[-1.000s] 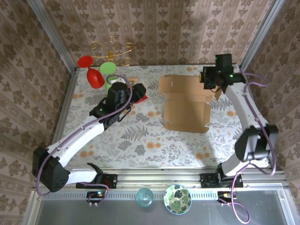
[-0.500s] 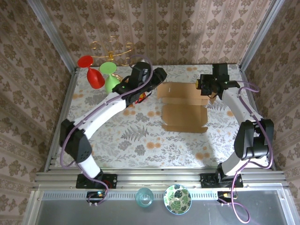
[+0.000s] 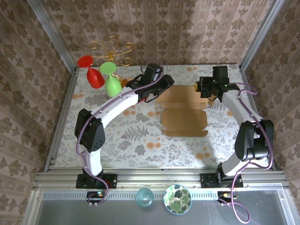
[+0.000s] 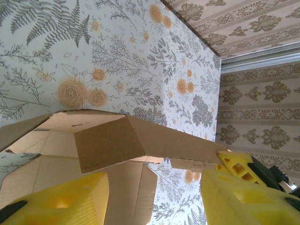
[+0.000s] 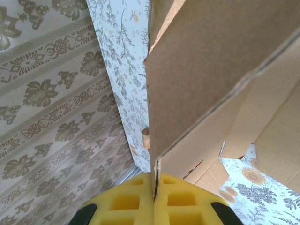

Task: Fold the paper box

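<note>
The paper box (image 3: pixel 185 115) is a brown die-cut cardboard sheet lying mid-table, its rear panel raised. My right gripper (image 3: pixel 205 89) holds that panel at its right end. In the right wrist view the yellow pads (image 5: pixel 126 204) are shut on the cardboard's edge (image 5: pixel 211 70). My left gripper (image 3: pixel 164 86) is at the box's rear left corner. In the left wrist view it (image 4: pixel 154 199) stands open, with a folded flap of the box (image 4: pixel 112 143) just above the gap between its yellow fingers (image 4: pixel 61 201).
A red glass (image 3: pixel 91 72) and a green glass (image 3: pixel 111 80) stand at the back left below a gold wire stand (image 3: pixel 112 49). A teal cup (image 3: pixel 144 197) and a patterned bowl (image 3: pixel 177 198) sit on the front ledge. Walls close off three sides.
My left arm has moved right from near the green glass to the box's rear left corner. The right gripper has lowered the rear panel, so the box looks shorter.
</note>
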{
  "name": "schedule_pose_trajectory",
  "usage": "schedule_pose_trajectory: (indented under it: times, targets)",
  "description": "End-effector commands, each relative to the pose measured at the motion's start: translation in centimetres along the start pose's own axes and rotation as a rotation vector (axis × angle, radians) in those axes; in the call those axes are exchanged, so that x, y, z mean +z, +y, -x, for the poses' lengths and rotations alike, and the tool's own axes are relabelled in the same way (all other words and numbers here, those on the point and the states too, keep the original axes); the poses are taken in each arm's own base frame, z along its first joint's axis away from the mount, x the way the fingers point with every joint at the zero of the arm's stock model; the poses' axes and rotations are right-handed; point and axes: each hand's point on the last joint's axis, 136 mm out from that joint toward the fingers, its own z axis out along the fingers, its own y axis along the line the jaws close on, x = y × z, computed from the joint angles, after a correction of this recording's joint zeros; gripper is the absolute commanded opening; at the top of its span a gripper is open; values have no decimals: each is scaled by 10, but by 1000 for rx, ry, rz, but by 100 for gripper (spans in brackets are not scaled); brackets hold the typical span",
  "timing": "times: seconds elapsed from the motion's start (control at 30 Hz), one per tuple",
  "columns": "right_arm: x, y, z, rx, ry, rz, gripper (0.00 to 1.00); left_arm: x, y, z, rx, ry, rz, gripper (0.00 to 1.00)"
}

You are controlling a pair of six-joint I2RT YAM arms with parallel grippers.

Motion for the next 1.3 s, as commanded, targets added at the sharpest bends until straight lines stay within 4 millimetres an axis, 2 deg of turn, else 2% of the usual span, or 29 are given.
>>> schedule_pose_trajectory:
  times: [0.0, 0.23, 0.57, 0.87, 1.03, 1.27]
  targets:
    - [-3, 4, -6, -17, 39, 26, 0, 8, 1, -7, -44, 34, 9, 55]
    - [-1, 3, -7, -21, 55, 29, 0, 23, 2, -6, -78, 56, -1, 55]
    - [5, -4, -9, -31, 77, 16, 0, 28, 2, 3, -98, 42, -27, 51]
    - [7, -8, -13, -64, 101, -2, 0, 30, -7, 14, -106, 20, -74, 47]
    - [7, -10, -12, -68, 97, 3, 0, 35, -8, 11, -108, 40, -88, 33]
    - [13, -3, -9, -80, 95, 54, 0, 33, 1, 4, -113, 59, -71, 22]
